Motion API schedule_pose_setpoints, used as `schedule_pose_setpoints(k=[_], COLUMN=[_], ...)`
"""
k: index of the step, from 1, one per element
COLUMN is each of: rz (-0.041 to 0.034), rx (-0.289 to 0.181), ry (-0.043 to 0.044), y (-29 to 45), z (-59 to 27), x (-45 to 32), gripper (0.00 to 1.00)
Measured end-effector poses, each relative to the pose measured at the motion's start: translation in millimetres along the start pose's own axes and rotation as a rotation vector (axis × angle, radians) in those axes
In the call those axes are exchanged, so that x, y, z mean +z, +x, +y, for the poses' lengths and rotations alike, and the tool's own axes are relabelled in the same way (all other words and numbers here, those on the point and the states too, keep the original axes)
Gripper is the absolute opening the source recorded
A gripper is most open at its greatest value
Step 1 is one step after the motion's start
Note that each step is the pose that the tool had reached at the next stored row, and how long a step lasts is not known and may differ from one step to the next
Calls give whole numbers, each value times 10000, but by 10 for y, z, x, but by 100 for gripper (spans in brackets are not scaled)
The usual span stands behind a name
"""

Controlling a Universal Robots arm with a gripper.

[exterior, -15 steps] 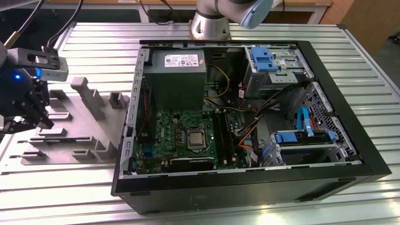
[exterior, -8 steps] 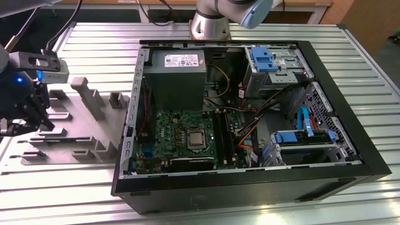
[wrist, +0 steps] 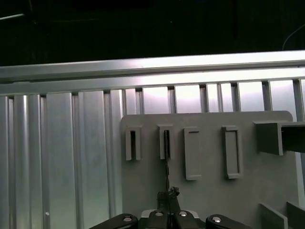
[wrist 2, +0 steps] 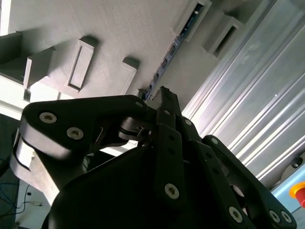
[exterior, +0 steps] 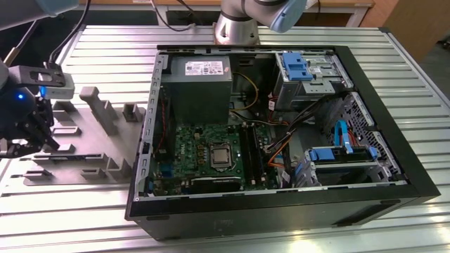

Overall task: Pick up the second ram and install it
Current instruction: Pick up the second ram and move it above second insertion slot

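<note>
Second wrist view shows the second ram (wrist 2: 167, 55), a slim blue edge-on stick, jaws pinched narrowly on its end.

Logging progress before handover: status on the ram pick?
End effector over the grey holder, looks closed on the second ram at its near end. Ram edge-up in the holder, not yet lifted. No obstruction seen.

One gripper (exterior: 33, 139). One gray holder plate (exterior: 84, 153) with four slotted blocks (wrist: 192, 152) in a row and one ram stick (wrist 2: 169, 52). One open computer case (exterior: 393, 158) holds one green motherboard (exterior: 204, 153), one power supply (exterior: 200, 79) and two blue drive brackets (exterior: 295, 64).
</note>
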State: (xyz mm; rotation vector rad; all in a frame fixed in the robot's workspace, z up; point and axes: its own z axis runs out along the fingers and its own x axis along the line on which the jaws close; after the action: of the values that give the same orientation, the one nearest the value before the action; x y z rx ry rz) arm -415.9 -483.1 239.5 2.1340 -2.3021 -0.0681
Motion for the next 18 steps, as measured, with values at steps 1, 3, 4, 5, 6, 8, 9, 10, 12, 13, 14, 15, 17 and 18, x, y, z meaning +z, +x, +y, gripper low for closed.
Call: schedule_pose_setpoints(k=[1, 3, 4, 5, 6, 8, 9, 10, 12, 13, 14, 15, 17, 18], rz=[1, 1, 2, 2, 2, 2, 3, 3, 2, 3, 3, 3, 3, 3], rx=[-14, -32, -35, -37, -38, -41, -43, -45, -49, -49, -49, -49, -49, -49], ry=[-2, -2, -2, -3, -2, -3, -3, -4, -3, -3, -3, -3, -3, -3], y=[1, 1, 2, 2, 3, 4, 4, 5, 6, 6, 6, 6, 6, 5], z=[1, 0, 0, -1, -1, -2, -3, -3, -4, -4, -4, -4, -4, -4], x=[17, 53, 70, 87, 104, 139, 157, 175, 198, 197, 197, 197, 197, 197], gripper=[11, 11, 11, 11, 11, 11, 11, 11, 11, 11, 11, 11, 11, 11])
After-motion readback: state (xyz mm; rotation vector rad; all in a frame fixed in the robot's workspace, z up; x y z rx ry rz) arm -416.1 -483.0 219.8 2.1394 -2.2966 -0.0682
